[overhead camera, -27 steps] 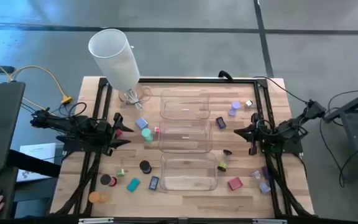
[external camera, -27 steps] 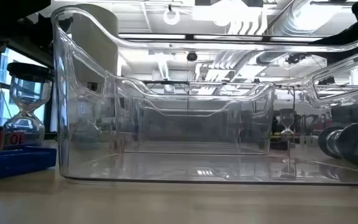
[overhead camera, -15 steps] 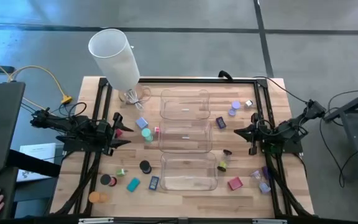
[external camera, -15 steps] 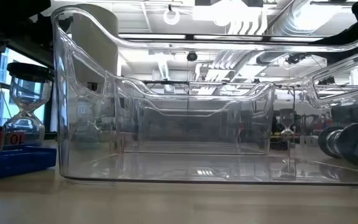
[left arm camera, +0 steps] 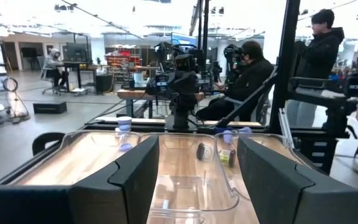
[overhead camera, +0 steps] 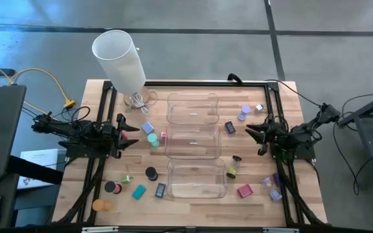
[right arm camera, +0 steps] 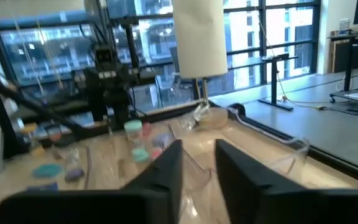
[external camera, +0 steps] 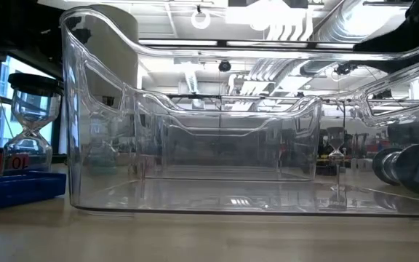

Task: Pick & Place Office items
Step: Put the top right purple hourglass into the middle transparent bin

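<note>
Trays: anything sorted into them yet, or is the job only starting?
Only starting. All three trays look empty. Nothing is in hand: the left gripper hangs open beside the middle tray, and the right gripper is opening with nothing between its fingers. Left: every item, such as the red block, lies on the table.

High view: straight down on the whole wooden table [overhead camera: 193, 206], far enough up to take in both my arms and the grey floor around it.

Low view: at tabletop level, pressed close to a clear tray [external camera: 195, 145], looking through its walls into the room behind.

Left wrist view: level across the table between my fingers [left arm camera: 135, 180], facing the trays and my other arm beyond.

Right wrist view: the opposite way over the trays, towards the white lamp shade [right arm camera: 199, 37]. Both wrist views share the trays.
</note>
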`<state>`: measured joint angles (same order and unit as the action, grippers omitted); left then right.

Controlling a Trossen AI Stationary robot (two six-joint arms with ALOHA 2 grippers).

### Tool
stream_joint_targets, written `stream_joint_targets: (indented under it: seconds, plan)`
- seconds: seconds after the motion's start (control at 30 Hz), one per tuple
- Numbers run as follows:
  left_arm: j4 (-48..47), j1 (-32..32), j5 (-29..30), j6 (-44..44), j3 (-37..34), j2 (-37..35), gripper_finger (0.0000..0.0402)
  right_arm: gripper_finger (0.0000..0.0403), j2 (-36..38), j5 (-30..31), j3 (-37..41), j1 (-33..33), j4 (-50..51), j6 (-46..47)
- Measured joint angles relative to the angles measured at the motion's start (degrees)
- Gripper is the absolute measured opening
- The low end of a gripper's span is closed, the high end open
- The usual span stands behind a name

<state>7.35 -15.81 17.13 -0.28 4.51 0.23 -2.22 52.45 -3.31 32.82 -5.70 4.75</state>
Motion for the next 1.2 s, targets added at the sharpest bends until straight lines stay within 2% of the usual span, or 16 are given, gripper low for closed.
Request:
stream_joint_targets:
  seconds: [0.2,0.33,0.53,0.63,0.73,0.8,0.9,1.1,1.2]
  plan:
    - [0.0,0.0,1.1,-1.8,0.0,0.0,0.0212,0.0217,-4.0,1.1,-5.4,0.0,-0.5,0.0]
    - [0.0,0.0,4.3,-3.0,0.0,0.0,0.0212,0.0263,-8.8,3.6,-10.6,0.0,0.7,0.0]
    - [0.0,0.0,5.7,-3.2,0.0,0.0,0.0212,0.0278,-16.9,12.0,-20.8,0.0,10.3,3.4]
    - [0.0,0.0,5.7,-3.2,0.0,0.0,0.0212,0.0278,-20.5,15.1,-26.7,-0.1,19.1,12.3]
    - [0.0,0.0,5.7,-3.2,0.0,0.0,0.0212,0.0278,-23.4,14.1,-32.3,-1.9,28.2,20.9]
    - [0.0,0.0,5.7,-3.2,0.0,0.0,0.0212,0.0278,-25.1,11.6,-35.7,-4.4,33.5,24.7]
    - [0.0,0.0,5.7,-3.2,0.0,0.0,0.0212,0.0278,-28.5,4.6,-40.6,-10.1,40.7,29.1]
    - [0.0,0.0,5.7,-5.6,0.0,0.0,0.0212,0.0278,-35.4,-14.9,-50.8,-26.8,61.4,44.4]
    - [0.0,0.0,5.6,-7.5,0.0,0.0,0.0212,0.0278,-39.1,-21.9,-53.8,-35.7,69.4,48.5]
